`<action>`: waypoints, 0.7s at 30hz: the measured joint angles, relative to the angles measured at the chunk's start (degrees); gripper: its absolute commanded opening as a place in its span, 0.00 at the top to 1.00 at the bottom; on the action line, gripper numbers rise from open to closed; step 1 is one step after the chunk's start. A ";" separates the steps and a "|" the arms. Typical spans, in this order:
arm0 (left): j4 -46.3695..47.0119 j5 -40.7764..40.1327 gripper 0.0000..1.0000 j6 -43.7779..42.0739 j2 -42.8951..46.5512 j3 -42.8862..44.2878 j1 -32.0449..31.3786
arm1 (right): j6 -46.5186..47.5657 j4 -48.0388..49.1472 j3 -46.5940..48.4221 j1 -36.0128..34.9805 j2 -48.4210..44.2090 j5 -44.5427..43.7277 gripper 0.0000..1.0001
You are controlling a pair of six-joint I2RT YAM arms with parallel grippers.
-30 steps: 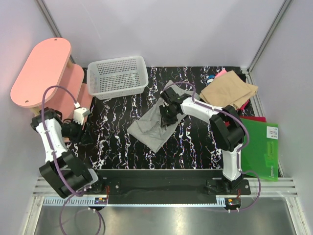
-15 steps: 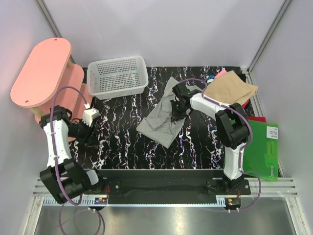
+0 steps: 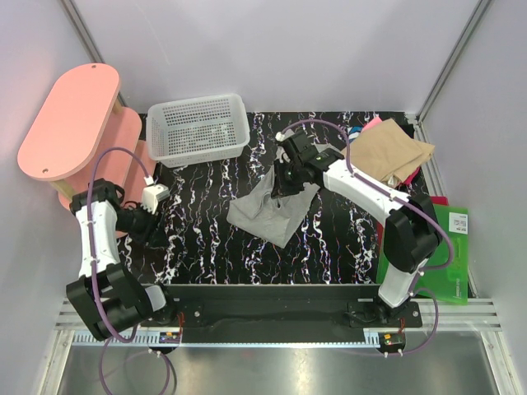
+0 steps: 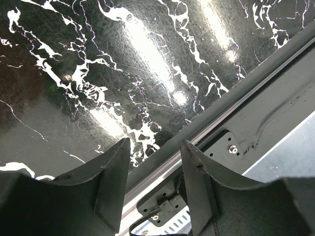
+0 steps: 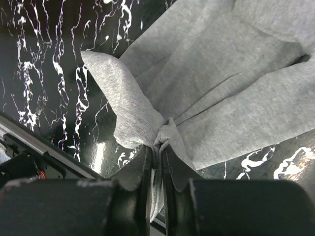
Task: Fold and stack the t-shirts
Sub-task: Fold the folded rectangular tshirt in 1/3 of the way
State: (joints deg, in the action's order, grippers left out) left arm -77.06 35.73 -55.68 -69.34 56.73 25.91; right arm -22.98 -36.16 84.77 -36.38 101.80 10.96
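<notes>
The light grey t-shirt (image 3: pixel 268 211) lies crumpled at the table's middle, partly lifted. My right gripper (image 3: pixel 284 183) is shut on a bunched fold of it; in the right wrist view the cloth (image 5: pixel 206 98) is pinched between the jaws of the gripper (image 5: pixel 156 150) and hangs below. The tan folded t-shirt (image 3: pixel 385 151) lies at the back right, with pink and blue cloth (image 3: pixel 365 126) peeking out behind it. My left gripper (image 3: pixel 148 226) is open and empty near the table's left edge; in its wrist view the gripper (image 4: pixel 153 147) shows only bare marbled tabletop and the front rail.
A white mesh basket (image 3: pixel 198 127) stands at the back left. A pink stool (image 3: pixel 70 119) stands beyond the left edge. A green board (image 3: pixel 440 247) lies at the right, over red cloth (image 3: pixel 432 199). The mounting rail (image 3: pixel 263 300) runs along the front.
My right gripper has lifted the grey shirt's fold, bunching the shirt. My left arm has swung right slightly and stays near the left edge.
</notes>
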 measured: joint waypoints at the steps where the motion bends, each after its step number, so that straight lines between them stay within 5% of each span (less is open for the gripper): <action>1: 0.00 0.00 0.50 0.17 0.00 0.02 -0.13 | 0.02 -0.17 0.00 -0.57 -0.15 -0.20 0.92; 21: 0.00 -0.42 0.50 0.66 0.61 -0.76 -1.33 | 1.62 -3.13 2.29 7.10 2.86 -3.34 0.92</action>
State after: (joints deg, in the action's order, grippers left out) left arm -77.06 35.31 -55.02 -68.73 55.96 24.58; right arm -21.37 -39.29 87.07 -29.28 104.66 7.62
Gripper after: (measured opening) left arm 0.497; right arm 0.153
